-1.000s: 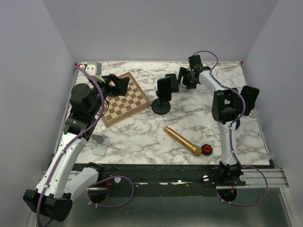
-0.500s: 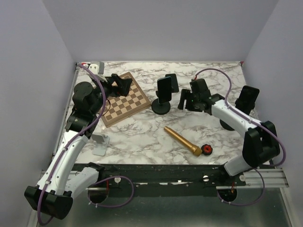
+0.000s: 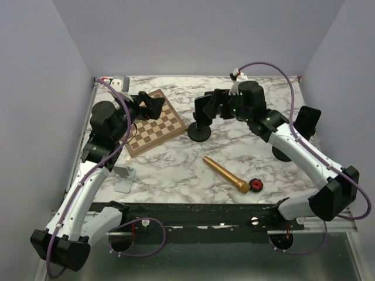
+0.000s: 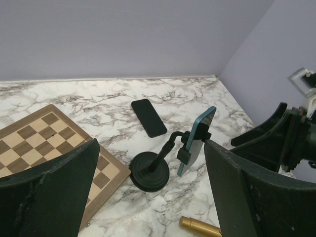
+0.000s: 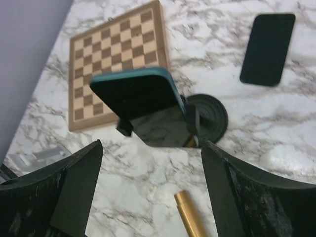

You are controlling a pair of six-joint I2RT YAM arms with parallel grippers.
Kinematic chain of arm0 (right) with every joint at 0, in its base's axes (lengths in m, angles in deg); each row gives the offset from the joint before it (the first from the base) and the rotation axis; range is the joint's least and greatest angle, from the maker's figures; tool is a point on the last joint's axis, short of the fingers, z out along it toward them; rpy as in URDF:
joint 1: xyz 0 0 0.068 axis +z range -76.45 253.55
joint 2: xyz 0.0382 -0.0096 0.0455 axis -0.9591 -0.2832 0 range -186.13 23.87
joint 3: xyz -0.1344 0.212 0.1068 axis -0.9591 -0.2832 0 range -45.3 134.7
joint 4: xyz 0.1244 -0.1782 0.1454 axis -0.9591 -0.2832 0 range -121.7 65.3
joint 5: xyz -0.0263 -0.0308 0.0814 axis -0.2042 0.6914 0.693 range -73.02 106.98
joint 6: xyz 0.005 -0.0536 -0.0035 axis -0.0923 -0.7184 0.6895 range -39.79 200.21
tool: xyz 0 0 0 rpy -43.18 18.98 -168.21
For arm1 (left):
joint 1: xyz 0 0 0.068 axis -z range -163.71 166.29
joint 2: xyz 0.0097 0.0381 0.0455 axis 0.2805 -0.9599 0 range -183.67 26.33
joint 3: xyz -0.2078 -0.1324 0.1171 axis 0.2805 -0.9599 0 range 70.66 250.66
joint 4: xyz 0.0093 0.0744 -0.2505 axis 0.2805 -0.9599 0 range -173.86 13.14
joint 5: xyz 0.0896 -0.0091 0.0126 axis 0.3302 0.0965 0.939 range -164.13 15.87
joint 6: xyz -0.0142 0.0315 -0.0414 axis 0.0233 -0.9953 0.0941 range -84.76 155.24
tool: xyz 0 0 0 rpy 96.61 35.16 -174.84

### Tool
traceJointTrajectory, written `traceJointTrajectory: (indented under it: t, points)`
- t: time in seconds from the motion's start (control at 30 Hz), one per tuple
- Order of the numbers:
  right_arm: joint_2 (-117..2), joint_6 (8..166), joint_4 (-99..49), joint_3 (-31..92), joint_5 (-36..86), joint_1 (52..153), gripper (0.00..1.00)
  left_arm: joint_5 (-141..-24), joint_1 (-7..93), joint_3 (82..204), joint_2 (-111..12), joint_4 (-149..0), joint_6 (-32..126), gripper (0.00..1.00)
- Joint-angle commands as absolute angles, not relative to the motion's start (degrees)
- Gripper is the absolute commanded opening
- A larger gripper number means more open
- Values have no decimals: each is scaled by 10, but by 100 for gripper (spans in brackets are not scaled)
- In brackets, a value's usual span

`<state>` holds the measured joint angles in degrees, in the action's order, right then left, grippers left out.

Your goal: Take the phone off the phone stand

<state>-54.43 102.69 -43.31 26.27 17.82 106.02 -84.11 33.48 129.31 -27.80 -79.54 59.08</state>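
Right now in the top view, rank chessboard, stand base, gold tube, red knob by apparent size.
1. Chessboard
2-3. Gold tube and stand base: tube longer, base wider, too close to rank
4. Red knob

A wooden chessboard (image 3: 153, 123) is laid on the marble tabletop (image 3: 176, 170) at the far left; a gold cylinder (image 3: 225, 174) is seen nearer the front, with a red-and-black knob (image 3: 256, 185) just beside its tip; a flat black phone (image 4: 149, 117) is laid farther back; a small metal bracket (image 3: 124, 177) is set near the left edge.
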Motion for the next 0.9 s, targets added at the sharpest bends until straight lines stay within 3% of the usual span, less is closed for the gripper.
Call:
traceJointTrajectory:
  t: [0.0,0.13,0.23,0.53,0.87]
  points:
    - [-601,1028,-433,347,217,1066,88,-860,331,1302,-285,-794,589,96]
    - [-640,1008,-476,411,154,1085,89,-861,331,1306,-293,-797,592,96]
    - [-650,1003,-482,422,134,1098,100,-861,330,1307,-295,-798,592,96]
    - [-675,1009,-515,439,-14,1154,100,-874,329,1312,-305,-800,602,96]
    - [-681,1027,-530,453,-57,1154,100,-873,329,1311,-306,-800,601,95]
